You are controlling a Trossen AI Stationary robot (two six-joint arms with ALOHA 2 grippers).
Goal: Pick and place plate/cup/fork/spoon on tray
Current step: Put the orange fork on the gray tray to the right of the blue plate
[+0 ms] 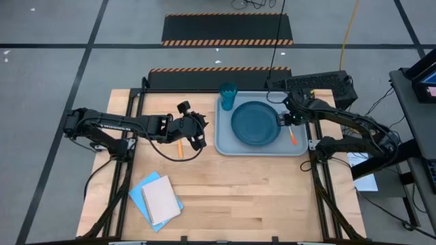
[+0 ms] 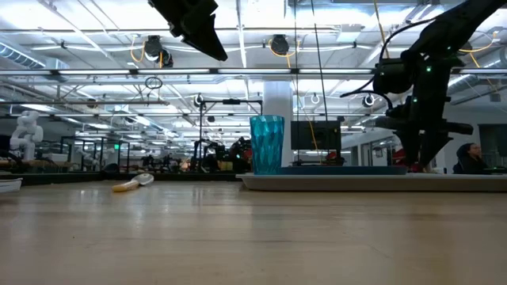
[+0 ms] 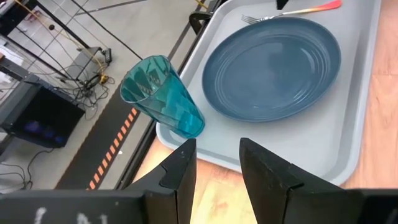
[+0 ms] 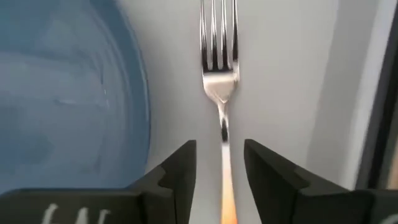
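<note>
Fork [image 4: 219, 81] (on tray [image 4: 280, 74]) between tool [image 4: 219, 163] fingers

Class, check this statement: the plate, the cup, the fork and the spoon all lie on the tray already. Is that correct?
Not quite. The spoon is not on the tray; the high view shows it on the bare wooden table, below the left gripper. The plate, the cup and the fork are on the tray, as stated.
</note>
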